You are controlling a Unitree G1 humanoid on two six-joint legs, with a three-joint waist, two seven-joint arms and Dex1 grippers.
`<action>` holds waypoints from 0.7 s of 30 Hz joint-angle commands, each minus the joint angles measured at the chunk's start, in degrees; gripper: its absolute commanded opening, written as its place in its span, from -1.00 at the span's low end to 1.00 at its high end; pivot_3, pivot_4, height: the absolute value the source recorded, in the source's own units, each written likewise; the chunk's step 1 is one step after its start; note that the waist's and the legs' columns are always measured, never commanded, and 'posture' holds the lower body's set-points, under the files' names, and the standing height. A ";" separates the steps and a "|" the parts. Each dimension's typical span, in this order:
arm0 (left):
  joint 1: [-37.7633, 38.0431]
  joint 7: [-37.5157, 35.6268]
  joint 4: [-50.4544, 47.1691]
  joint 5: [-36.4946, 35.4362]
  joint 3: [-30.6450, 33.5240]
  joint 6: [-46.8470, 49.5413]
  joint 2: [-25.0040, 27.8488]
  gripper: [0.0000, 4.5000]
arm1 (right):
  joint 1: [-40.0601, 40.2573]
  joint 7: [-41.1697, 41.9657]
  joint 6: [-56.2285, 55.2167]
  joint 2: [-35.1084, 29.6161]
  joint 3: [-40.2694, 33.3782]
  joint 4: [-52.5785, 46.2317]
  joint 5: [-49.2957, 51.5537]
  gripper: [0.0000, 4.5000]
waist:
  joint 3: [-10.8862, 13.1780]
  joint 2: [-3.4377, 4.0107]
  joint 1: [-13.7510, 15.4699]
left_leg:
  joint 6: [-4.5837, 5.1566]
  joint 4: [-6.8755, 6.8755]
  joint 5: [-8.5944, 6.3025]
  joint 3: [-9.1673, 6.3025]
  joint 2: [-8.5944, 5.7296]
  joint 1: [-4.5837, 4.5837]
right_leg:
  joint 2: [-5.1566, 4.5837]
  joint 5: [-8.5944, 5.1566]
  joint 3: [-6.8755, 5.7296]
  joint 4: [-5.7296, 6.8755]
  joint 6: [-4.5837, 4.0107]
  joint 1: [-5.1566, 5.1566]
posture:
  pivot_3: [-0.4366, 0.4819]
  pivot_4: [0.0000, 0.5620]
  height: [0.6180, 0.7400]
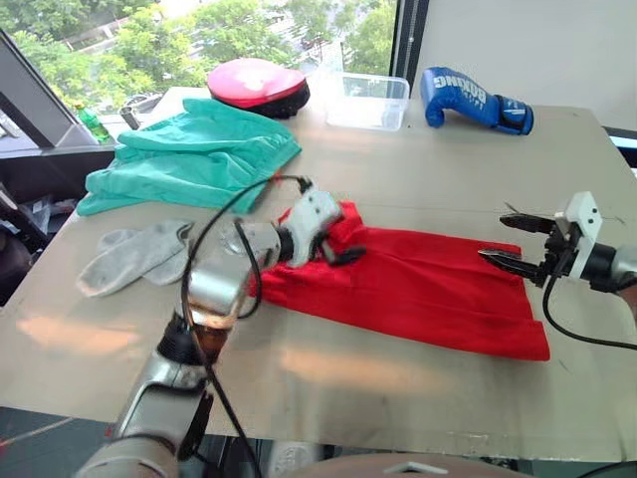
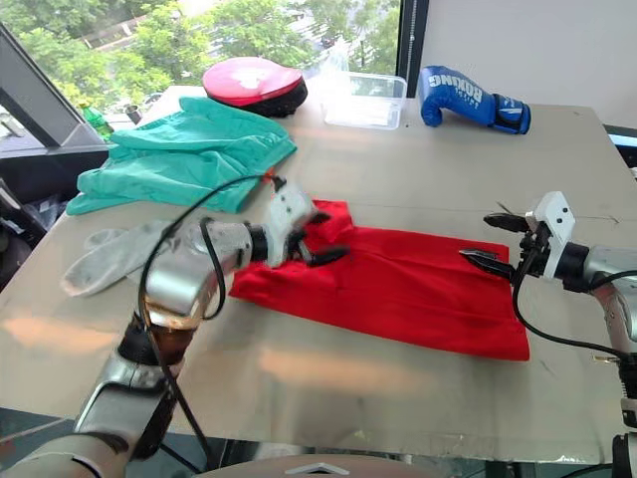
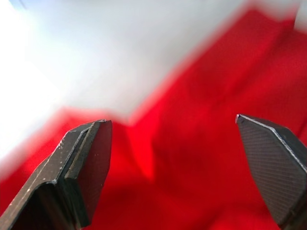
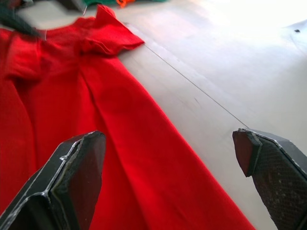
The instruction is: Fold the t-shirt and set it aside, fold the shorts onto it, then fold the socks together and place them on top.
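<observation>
so the t-shirt (image 1: 418,284) is lying flat mid-tabletop (image 1: 398,388), left gripper (image 1: 335,246) over its collar end, right gripper (image 1: 518,242) over its hem end, both jaws wide open and empty; shorts (image 1: 189,159) and socks (image 1: 134,254) lie beyond the collar end

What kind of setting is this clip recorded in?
Probably an indoor lab or test room set up for a laundry-folding demo. A plain table stands beside a large window with trees outside, and it carries mixed props: a blue boxing glove, a clear plastic container and clothes such as the red t-shirt.
</observation>
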 commanded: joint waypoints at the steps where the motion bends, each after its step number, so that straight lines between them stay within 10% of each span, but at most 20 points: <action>1: -7.05 -3.53 11.08 -2.22 2.77 -3.94 1.06 0.96 | 1.16 -1.95 3.09 1.06 -2.79 -5.71 3.61 1.00 | -0.01 0.00 0.03 | 0.00 0.00 0.00 0.00 -0.02 0.00 | -0.01 0.00 0.01 0.00 0.00 0.00 | -0.05 -0.47 0.91; 11: -28.57 -10.47 66.04 7.17 -0.93 -28.37 -1.52 0.96 | 8.86 -8.41 5.42 7.99 -4.32 -21.30 8.98 1.00 | 0.05 -0.08 -0.04 | 0.00 0.08 0.01 -0.27 -0.12 -0.61 | 0.07 0.00 -0.32 -0.14 0.01 -0.36 | -0.05 -0.47 0.91; 21: -31.30 -8.56 81.49 15.23 -1.28 -36.07 -3.77 0.96 | 14.68 -15.33 5.10 12.15 -6.19 -28.94 10.28 1.00 | 0.11 -0.20 0.02 | -0.04 0.04 0.02 -0.46 -0.12 -0.84 | 0.06 0.00 -0.53 -0.44 0.02 -0.38 | -0.05 -0.47 0.91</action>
